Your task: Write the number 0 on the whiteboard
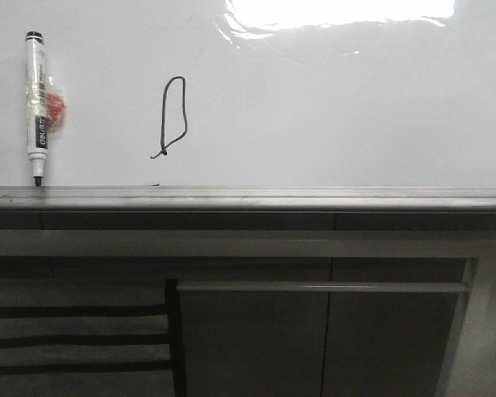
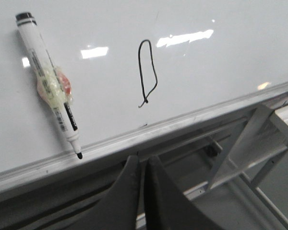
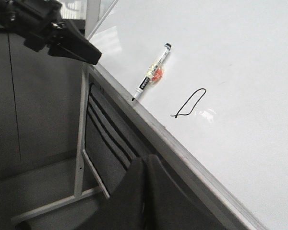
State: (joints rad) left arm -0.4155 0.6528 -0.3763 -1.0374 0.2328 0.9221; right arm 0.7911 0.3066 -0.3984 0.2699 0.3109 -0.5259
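Here the 0 (image 1: 174,116) sits on the whiteboard (image 1: 331,107), left of centre and just above the lower rail (image 1: 314,197). Its long axis runs up and down the board; the loop is tall, narrow and lopsided, rounded across the top, pinched toward the bottom, ending in a small knotted tail at lower left. The line is thin and dark.

Whiteboard: glossy white, flat, strong glare along the upper edge. Rail: grey metal, dull, running the full width.

A marker (image 1: 38,107) lies against the board well to the left of the 0, long axis also up and down, black cap end up, tip down and touching the rail. Its body is white with a dark label; a wad of clear tape with a red-orange patch (image 1: 56,105) is wrapped round the middle.

Below the rail are grey cabinet doors (image 1: 322,339) and dark slats (image 1: 74,339).

Left hand (image 2: 143,165): dark fingers pressed together, pinching nothing, below the rail and apart from the board. Right hand (image 3: 146,165): fingers likewise pressed together, empty, below the board's edge.
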